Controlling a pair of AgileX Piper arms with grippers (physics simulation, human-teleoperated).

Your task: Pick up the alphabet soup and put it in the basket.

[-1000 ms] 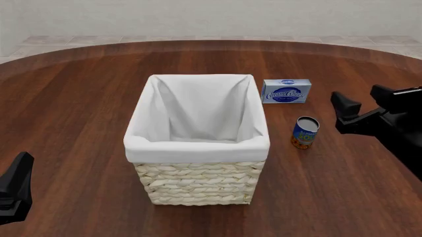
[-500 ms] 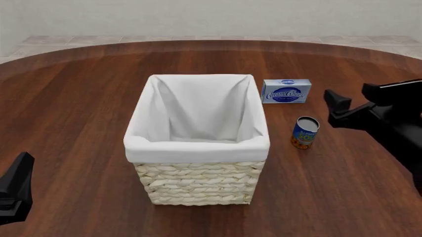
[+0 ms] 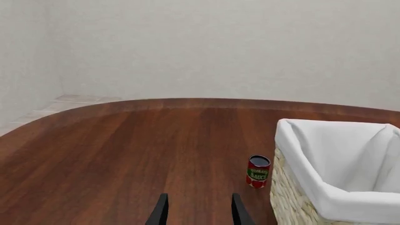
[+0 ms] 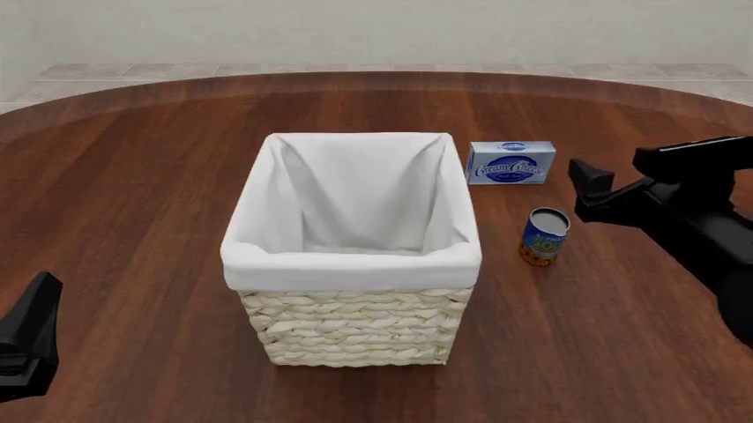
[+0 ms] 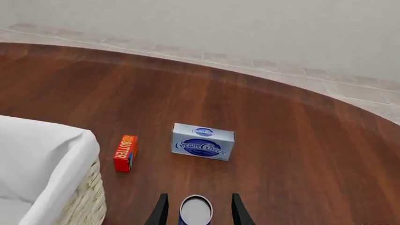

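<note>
The front camera sat above and a little behind the arms, looking forward and down over the round dark-brown wooden table (image 4: 141, 176); the tall cream wicker basket with its white cloth liner (image 4: 353, 264) stood near mid-frame.

The left wrist camera rode low over the table, facing the pale wall, with the basket (image 3: 325, 187) close at one edge and a small red-labelled can (image 3: 257, 171) beside it.

The right wrist camera looked forward and slightly down across the table to the wall, with the blue-labelled, grey-topped soup can (image 5: 196, 211) low in view between its two dark fingers, very near. It shared with the front view that can (image 4: 544, 236), the flat blue-and-white rectangular box (image 5: 203, 141) (image 4: 510, 163) and the basket's corner (image 5: 56, 164).
</note>
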